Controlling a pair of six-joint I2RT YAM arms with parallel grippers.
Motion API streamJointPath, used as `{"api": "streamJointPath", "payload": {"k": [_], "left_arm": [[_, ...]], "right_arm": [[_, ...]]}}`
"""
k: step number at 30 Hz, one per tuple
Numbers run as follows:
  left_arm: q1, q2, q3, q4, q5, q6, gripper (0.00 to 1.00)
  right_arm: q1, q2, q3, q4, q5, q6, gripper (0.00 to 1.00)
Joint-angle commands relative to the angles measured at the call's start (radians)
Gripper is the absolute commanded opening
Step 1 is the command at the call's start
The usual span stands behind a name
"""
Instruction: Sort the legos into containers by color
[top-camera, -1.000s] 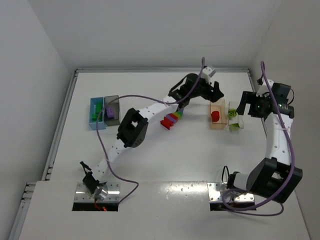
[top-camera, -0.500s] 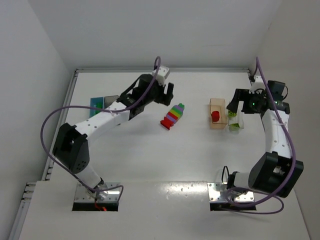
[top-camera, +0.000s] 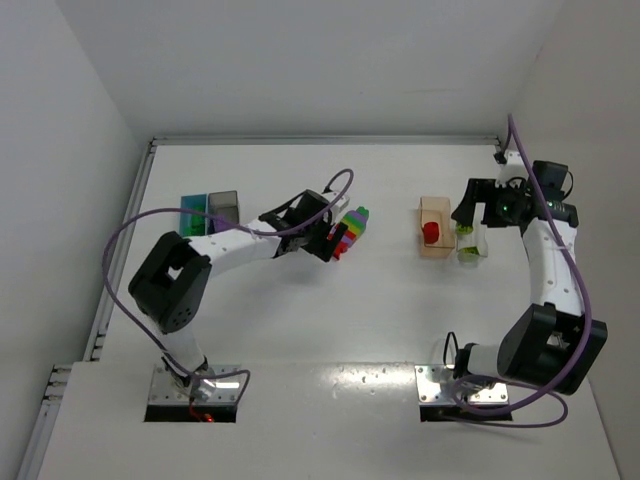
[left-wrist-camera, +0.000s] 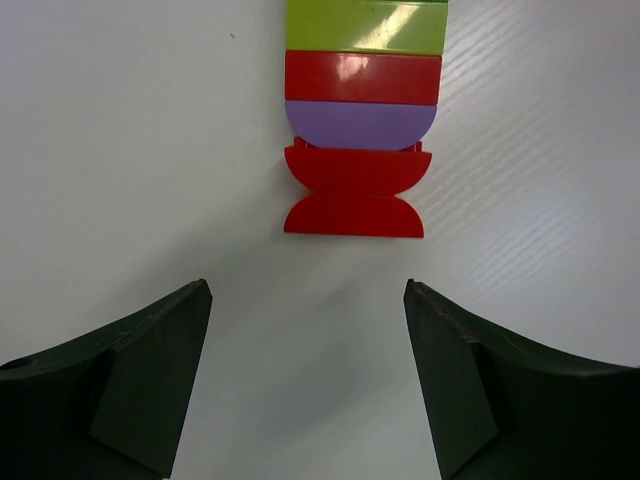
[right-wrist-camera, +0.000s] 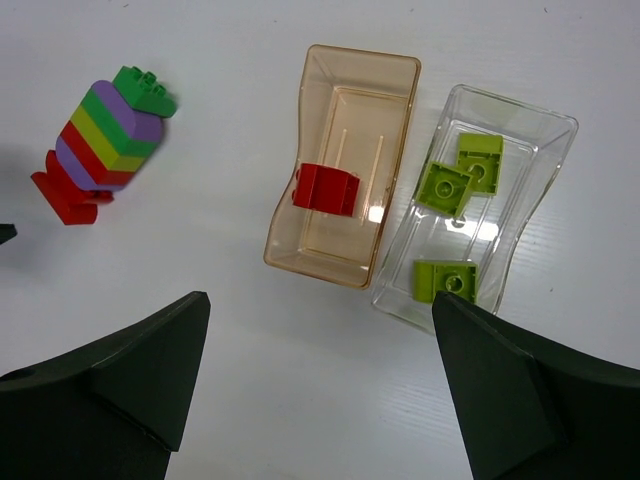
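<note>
The rainbow-striped lego cluster (top-camera: 350, 227) lies at mid-table. In the left wrist view its red end (left-wrist-camera: 355, 195) sits just ahead of my left gripper (left-wrist-camera: 307, 290), which is open and empty. The left gripper (top-camera: 328, 238) is right at the cluster's lower-left end. My right gripper (right-wrist-camera: 320, 300) is open and empty, hovering by the clear container holding three green legos. Beside it, the peach-orange container (right-wrist-camera: 318, 272) holds a red lego (right-wrist-camera: 325, 188). The cluster (right-wrist-camera: 100, 140) also shows at the upper left of the right wrist view.
A light blue container (top-camera: 192, 208) and a dark grey container (top-camera: 224, 207) stand side by side at the far left, partly behind the left arm. The right gripper (top-camera: 472, 208) hangs near the right wall. A purple cable loops over the left arm.
The left arm swung from beside the peach container leftward, then came down at the cluster's red end. The right gripper shifted slightly left and then held still.
</note>
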Motion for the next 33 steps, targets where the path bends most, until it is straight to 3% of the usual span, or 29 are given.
{"api": "streamJointPath", "payload": {"k": [1,13,26,33], "left_arm": [[-0.002,0.07,0.08,0.034,-0.002,0.015,0.84],[-0.031,0.202,0.162,0.067,0.048,0.024,0.84],[-0.031,0.246,0.153,0.067,0.08,0.015,0.84],[-0.031,0.268,0.144,0.1,0.069,0.015,0.73]], "right_arm": [[0.006,-0.028,0.024,0.011,-0.003,-0.025,0.94],[-0.003,-0.028,0.014,0.002,0.026,-0.043,0.94],[-0.003,-0.019,0.005,-0.007,0.044,-0.052,0.94],[-0.003,-0.019,0.005,-0.007,0.044,-0.052,0.94]]}}
